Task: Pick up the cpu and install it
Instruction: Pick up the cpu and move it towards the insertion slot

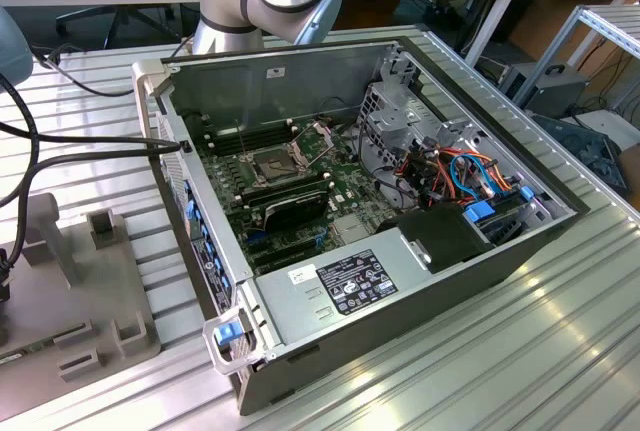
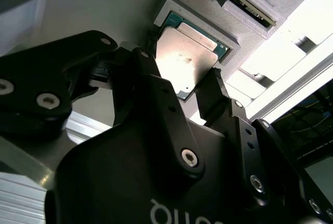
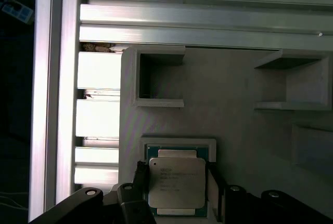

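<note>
— one cpu [image 3: 176,174]: where is it?
— flat in the square recess of the grey holder [image 3: 244,141], metal top up.
— and the gripper [image 3: 177,188]?
— right down over it, straddling the chip from two opposite sides in both wrist views. i cannot tell whether it clamps the cpu or sits just beside its edges.
— lifted?
— no, seated in the recess.
</note>
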Action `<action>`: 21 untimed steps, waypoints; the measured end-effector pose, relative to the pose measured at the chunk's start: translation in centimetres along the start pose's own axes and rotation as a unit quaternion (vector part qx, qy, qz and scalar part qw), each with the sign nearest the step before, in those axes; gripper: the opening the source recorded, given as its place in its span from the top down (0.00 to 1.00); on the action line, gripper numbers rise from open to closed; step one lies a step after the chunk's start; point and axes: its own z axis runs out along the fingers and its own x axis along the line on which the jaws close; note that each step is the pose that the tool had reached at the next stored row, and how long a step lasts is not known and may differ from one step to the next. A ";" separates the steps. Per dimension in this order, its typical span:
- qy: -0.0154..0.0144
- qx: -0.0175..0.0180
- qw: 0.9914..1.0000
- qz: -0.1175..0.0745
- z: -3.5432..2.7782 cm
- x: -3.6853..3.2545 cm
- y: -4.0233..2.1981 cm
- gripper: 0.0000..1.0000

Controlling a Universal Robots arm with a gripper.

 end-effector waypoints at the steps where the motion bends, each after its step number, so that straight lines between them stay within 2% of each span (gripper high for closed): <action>1: 0.000 0.000 1.000 0.000 0.00 0.00 0.00 0.45; 14: 0.000 0.000 1.000 0.000 -0.04 -0.01 0.01 0.45; 21: 0.000 0.000 1.000 0.000 -0.76 0.00 0.02 0.45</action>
